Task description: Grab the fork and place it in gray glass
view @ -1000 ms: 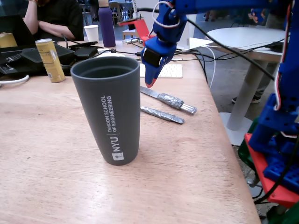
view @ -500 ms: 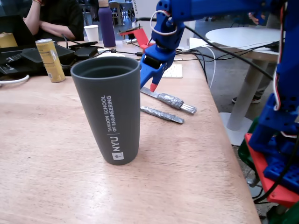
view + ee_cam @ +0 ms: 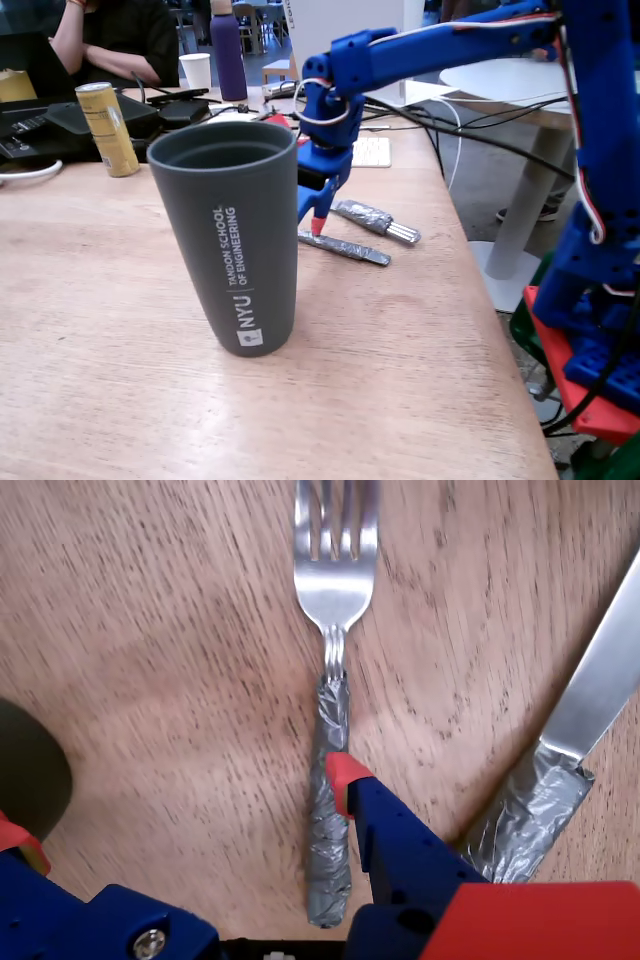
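- The grab is in hand: the blue hand (image 3: 190,810) hangs wide open, straddling the fork (image 3: 332,740), one red-tipped finger (image 3: 345,780) touching its foil handle.
- The fork lies flat on the wooden surface (image 3: 420,330), left of the knife (image 3: 560,770) in the wrist view.
- Next, I judge, it closes on the handle, then lifts toward the near gray glass (image 3: 235,250).

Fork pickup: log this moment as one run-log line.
phase: reaching | gripper: open, straddling foil handle | fork: flat on table | knife: beside it | gray glass: upright, empty
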